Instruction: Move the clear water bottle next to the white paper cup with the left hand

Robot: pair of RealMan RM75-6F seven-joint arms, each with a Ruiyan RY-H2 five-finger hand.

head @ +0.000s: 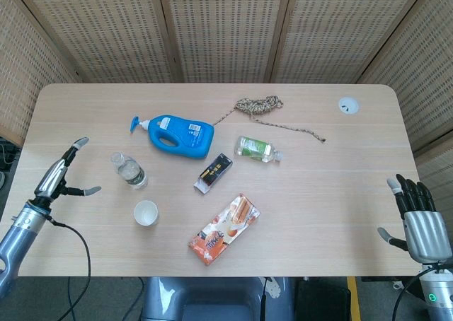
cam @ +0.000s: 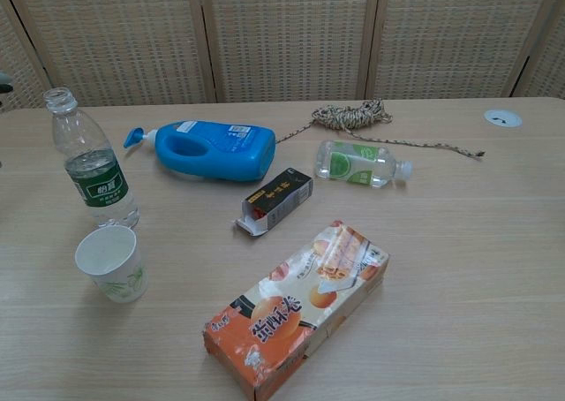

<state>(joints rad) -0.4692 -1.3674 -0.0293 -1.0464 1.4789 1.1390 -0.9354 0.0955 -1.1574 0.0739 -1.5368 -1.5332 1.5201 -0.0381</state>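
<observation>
- Clear bottle [cam: 93, 164] stands upright, uncapped, just behind the cup [cam: 112, 263], near it but not touching.
- I see left hand [head: 62, 176] apart from the bottle, fingers spread, holding nothing.
- Right hand [head: 417, 220] sits at the table's right edge, fingers extended, empty.

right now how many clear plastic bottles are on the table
2. One clear water bottle stands upright just behind the white paper cup; a smaller green-labelled bottle lies on its side mid-table, near the rope. None seem hidden.
</observation>
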